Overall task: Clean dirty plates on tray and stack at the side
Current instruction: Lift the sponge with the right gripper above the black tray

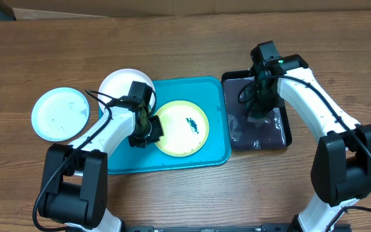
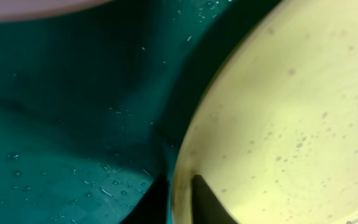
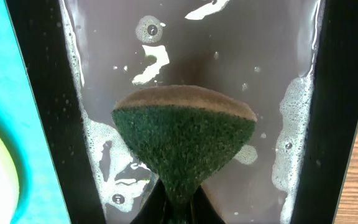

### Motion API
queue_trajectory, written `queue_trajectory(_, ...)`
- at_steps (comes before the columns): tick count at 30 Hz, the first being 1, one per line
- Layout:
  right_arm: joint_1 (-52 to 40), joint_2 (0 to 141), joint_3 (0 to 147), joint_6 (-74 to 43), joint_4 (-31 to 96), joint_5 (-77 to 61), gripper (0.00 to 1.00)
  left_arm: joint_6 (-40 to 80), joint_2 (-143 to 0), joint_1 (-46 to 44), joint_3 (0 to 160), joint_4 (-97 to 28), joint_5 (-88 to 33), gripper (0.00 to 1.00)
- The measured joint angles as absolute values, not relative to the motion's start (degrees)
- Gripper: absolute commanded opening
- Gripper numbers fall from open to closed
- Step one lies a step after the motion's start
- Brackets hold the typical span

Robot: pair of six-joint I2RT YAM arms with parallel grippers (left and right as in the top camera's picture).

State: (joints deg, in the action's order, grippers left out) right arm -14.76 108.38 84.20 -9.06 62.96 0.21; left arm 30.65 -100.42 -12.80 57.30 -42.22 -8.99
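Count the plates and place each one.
3. Yellow plate on the teal tray; white plate at the tray's far-left corner, partly hidden by the left arm; pale plate on the table left of the tray. No others visible.

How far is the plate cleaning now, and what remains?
Seemingly done: the mint plate lies on the table, off the tray, no smear visible. In hand: the left pincer grips the rim of the yellow plate, which shows a dark smear; the right pincer pinches the sponge over the black tray. Left: wiping that plate, perhaps the white plate at the tray's corner, and stacking; none are stacked.
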Motion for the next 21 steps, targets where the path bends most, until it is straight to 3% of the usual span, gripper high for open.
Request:
queue_trajectory(2, -14.76, 108.38, 84.2, -8.54, 62.96, 0.21, 0.04, 30.55, -100.42, -12.8, 57.3, -41.21, -9.02, 0.2)
queue_trajectory(4, -14.76, 108.38, 84.2, -8.08, 63.02, 0.23, 0.04, 30.59, -100.42, -12.78, 57.3, -39.88, -8.97, 0.04)
queue_trajectory(16, -14.76, 108.38, 84.2, -7.2, 61.67, 0.23, 0.04, 32.77, -100.42, -12.8, 57.3, -41.41, -10.11, 0.04)
queue_trajectory(17, -14.76, 108.38, 84.2, -6.98, 61.58, 0.23, 0.04, 33.61, -100.42, -12.8, 57.3, -41.41, -10.26, 0.04)
queue_trajectory(20, -14.76, 108.38, 84.2, -6.39, 61.58, 0.4, 0.04, 37.26, -100.42, -12.82, 57.3, -41.3, -10.46, 0.34)
queue_trajectory(21, -14.76, 108.38, 84.2, -6.22, 61.63, 0.47, 0.04, 38.26, -100.42, -13.04, 57.3, -41.04, -10.44, 0.33)
